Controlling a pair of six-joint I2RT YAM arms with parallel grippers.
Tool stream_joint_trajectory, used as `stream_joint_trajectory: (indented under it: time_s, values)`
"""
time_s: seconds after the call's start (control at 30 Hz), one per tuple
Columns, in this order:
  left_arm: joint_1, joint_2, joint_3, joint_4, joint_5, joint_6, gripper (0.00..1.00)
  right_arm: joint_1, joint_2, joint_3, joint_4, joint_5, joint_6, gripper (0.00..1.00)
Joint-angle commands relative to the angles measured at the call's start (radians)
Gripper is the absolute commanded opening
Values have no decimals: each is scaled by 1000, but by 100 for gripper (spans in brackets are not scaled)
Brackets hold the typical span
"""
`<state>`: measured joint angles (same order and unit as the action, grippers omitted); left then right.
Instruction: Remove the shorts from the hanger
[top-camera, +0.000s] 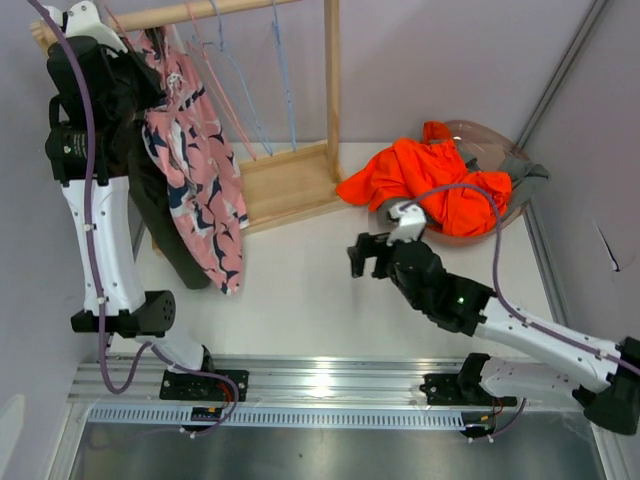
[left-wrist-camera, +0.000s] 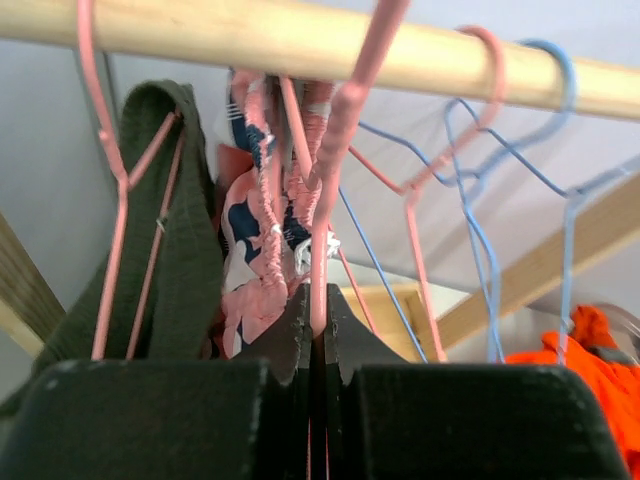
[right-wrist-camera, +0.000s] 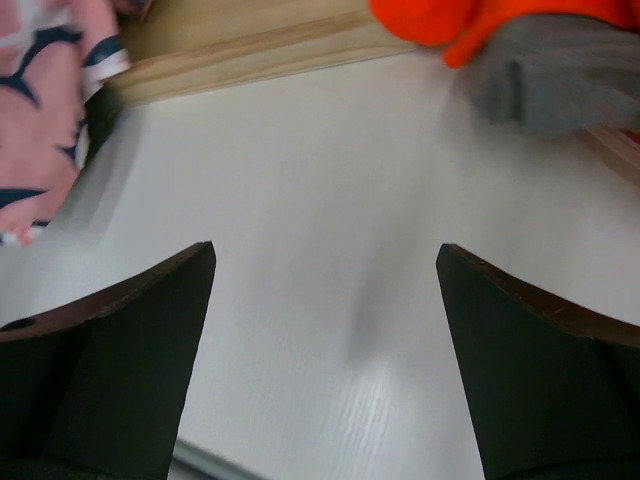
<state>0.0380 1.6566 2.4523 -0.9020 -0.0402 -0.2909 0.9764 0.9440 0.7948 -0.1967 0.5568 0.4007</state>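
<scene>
Hanger wire (left-wrist-camera: 338, 150) sits pinched in our left claw (left-wrist-camera: 318, 305). We should hold it steady and bring the right claw (right-wrist-camera: 325, 255), spread apart, to the pink shorts (top-camera: 200, 170)

Table: white and matt (top-camera: 300, 290), it carried the rack at the far left and the bowl at the far right.
Rack rail: a round, pale wooden bar (top-camera: 200, 12) ran across the top; the left wrist view showed it close up from below (left-wrist-camera: 250, 40).
Rack post: a square wooden upright (top-camera: 331, 70) stood at the right end of the base.
Rack base: a flat wooden board (top-camera: 285, 185) lay on the table.
Blue hangers: thin wire (top-camera: 283, 80), they hung hooked over the rail near the post (left-wrist-camera: 568, 75).
Bowl: translucent, pinkish and round (top-camera: 487, 130), it sat to the right of the rack base, near the right wall.
Frame: a ribbed aluminium rail (top-camera: 330, 380) ran along the near edge.
Walls: pale grey (top-camera: 450, 50).
</scene>
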Motion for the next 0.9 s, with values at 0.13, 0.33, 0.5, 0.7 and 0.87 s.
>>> stream_joint_trajectory:
  time_s: [0.13, 0.33, 0.5, 0.7, 0.87]
  values:
    - [-70, -139, -162, 120, 26, -21, 0, 254, 419, 593, 184, 3, -238, 99]
    - [-72, -188, -234, 129, 33, -16, 0, 357, 812, 1131, 114, -34, -289, 99]
    - [-72, -210, -245, 127, 64, -22, 0, 372, 1031, 1415, 20, -43, -264, 99]
    - [-72, -225, -253, 121, 82, -27, 0, 366, 1138, 1480, 3, -17, -224, 99]
    - [-72, -242, -262, 121, 91, -33, 0, 346, 1121, 1362, 72, 26, -212, 54]
